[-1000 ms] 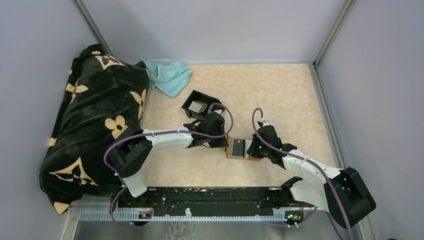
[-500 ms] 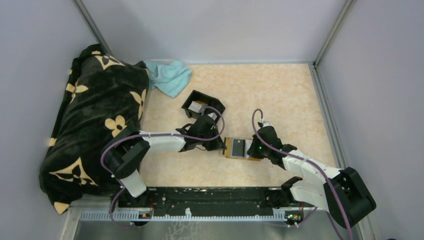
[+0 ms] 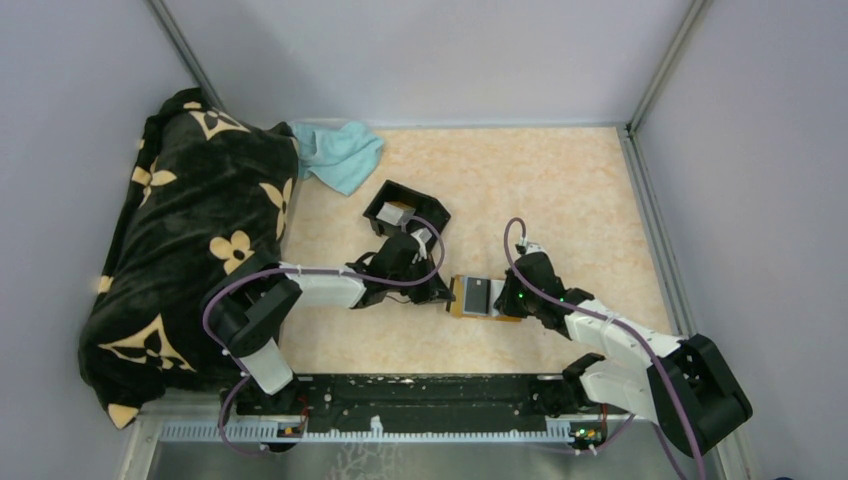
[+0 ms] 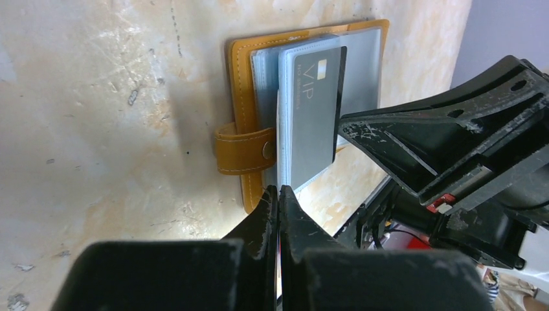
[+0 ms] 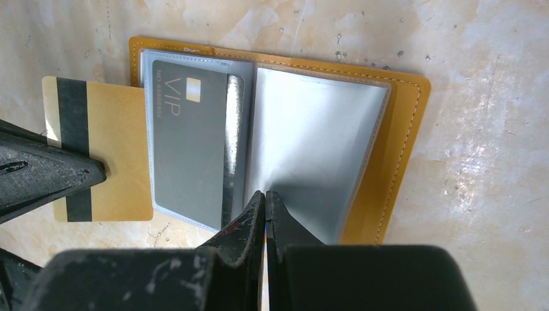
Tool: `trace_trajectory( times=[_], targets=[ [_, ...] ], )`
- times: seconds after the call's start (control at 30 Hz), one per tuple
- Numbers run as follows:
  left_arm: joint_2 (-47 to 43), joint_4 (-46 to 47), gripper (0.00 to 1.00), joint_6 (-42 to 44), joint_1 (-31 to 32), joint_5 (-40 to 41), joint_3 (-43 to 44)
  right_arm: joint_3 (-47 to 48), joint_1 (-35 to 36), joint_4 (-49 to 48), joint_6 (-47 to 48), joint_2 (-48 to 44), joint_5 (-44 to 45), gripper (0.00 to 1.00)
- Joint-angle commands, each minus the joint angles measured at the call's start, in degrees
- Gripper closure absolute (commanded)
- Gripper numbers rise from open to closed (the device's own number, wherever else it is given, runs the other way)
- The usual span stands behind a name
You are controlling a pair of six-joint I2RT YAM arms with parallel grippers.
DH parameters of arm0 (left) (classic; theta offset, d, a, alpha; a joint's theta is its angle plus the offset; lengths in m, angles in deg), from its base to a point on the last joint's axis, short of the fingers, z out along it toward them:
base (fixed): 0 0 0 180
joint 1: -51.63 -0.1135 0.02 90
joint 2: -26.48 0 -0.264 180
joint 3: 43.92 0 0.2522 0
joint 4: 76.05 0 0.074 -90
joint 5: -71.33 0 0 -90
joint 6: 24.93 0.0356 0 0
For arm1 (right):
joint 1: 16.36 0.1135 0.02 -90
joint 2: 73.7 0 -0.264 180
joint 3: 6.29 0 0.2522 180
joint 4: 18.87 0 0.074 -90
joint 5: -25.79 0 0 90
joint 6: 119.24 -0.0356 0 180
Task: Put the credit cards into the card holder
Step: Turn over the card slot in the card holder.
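Turned slightly from its pose a second earlier, the left arm (image 3: 325, 287) hovered at the left edge of the open card holder (image 5: 404, 129), which lay flat mid-tabletop (image 3: 570, 190) between both arms; the right arm had not shifted. The left gripper (image 4: 278, 192), fingers fully closed, pinched a gold card (image 5: 116, 149) by its outer edge. That card lay alongside the holder, its long axis parallel to the grey VIP card (image 5: 191, 142) already sleeved, its inner edge overlapping the holder's left rim. The right gripper (image 5: 265, 194), also closed and holding nothing visible, rested its tips on the clear page by the fold. By this layout, the gold card needed to travel rightward, away from the left gripper, into a slot. Another pale card (image 3: 397, 212) waited in a black tray (image 3: 418, 198) behind.
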Motion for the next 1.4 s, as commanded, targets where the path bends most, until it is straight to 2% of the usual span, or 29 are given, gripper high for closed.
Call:
trace_trajectory(
  times=[0.0, 0.43, 1.37],
  targets=[
    [-0.5, 4.89, 1.0, -0.52, -0.43, -3.21, -0.94, -0.49, 0.0, -1.17, 0.28, 0.35, 0.72, 0.99],
    [-2.38, 10.4, 1.0, -1.41, -1.37, -5.18, -3.76, -0.27, 0.0, -0.99, 0.58, 0.83, 1.08, 0.99],
    [3.5, 10.42, 1.0, -1.8, 0.92, -7.44, 4.52, 1.59, 0.0, 3.85, 1.03, -0.07, 5.84, 1.0]
  ],
)
